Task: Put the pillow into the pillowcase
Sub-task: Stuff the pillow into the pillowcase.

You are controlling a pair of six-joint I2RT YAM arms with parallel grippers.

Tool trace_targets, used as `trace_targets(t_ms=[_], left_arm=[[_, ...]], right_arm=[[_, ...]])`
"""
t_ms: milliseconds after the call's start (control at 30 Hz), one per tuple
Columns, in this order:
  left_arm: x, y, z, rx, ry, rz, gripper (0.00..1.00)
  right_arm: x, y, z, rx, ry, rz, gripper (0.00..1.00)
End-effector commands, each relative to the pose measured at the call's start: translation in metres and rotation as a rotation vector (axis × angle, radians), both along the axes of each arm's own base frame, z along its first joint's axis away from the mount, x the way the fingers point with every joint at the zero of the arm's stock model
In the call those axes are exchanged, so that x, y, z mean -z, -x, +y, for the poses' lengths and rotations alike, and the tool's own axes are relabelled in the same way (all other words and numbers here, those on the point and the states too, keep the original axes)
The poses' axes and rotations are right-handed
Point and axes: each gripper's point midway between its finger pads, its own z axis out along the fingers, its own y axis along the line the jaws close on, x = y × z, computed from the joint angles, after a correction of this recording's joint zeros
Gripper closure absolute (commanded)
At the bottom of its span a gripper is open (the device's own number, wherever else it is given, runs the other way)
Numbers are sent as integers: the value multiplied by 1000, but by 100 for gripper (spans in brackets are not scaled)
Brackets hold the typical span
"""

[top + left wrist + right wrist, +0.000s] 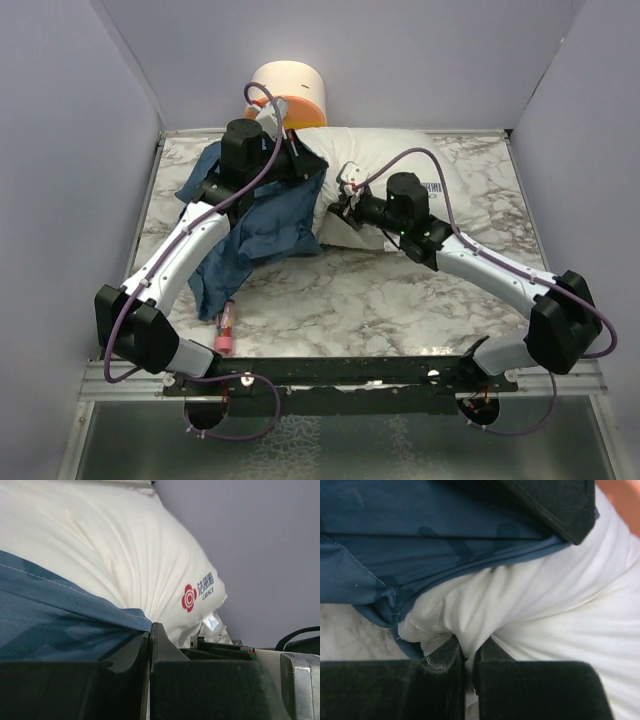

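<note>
The white pillow (400,165) lies across the back of the marble table, with a red logo showing on its far end (189,598). The blue pillowcase (265,225) is draped over the pillow's left end and trails down to the front left. My left gripper (303,163) is raised above that end, shut on the pillowcase's hem (135,616). My right gripper (335,212) is shut on a fold of the pillow's cloth (485,615), near the corner that pokes out under the pillowcase (440,540).
A cream-and-orange cylinder (291,90) stands at the back behind the left gripper. A pink and red pen (226,330) lies near the front left, by the left arm. Lilac walls close in the table on three sides.
</note>
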Motion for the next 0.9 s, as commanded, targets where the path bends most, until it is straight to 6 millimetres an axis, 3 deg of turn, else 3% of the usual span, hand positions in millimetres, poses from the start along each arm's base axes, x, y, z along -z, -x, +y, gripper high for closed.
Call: trace_targets(t_ms=[0, 100, 200, 300, 433, 500, 600, 767, 867], left_arm=[[-114, 22, -23, 160, 156, -265, 100], [-143, 33, -19, 171, 189, -320, 100], [-152, 41, -15, 166, 198, -347, 100], [-130, 38, -11, 138, 167, -326, 100], [-71, 18, -3, 70, 123, -214, 96], [-47, 12, -1, 51, 103, -154, 90], [-29, 5, 6, 2, 72, -98, 73], [-30, 11, 35, -120, 0, -89, 43], [-39, 32, 56, -172, -22, -101, 36]], right_arm=[[-152, 49, 34, -117, -361, -112, 99], [-177, 27, 20, 34, -399, -117, 99], [-161, 7, 12, 159, -366, -70, 99], [-119, -4, 14, 226, -352, 41, 99], [-56, -11, 23, 276, -343, 205, 99], [-37, -17, 24, 320, -360, 263, 99], [-27, -30, 23, 393, -390, 319, 99], [-29, -50, 36, 422, -413, 355, 99], [-29, -59, 45, 419, -431, 389, 99]])
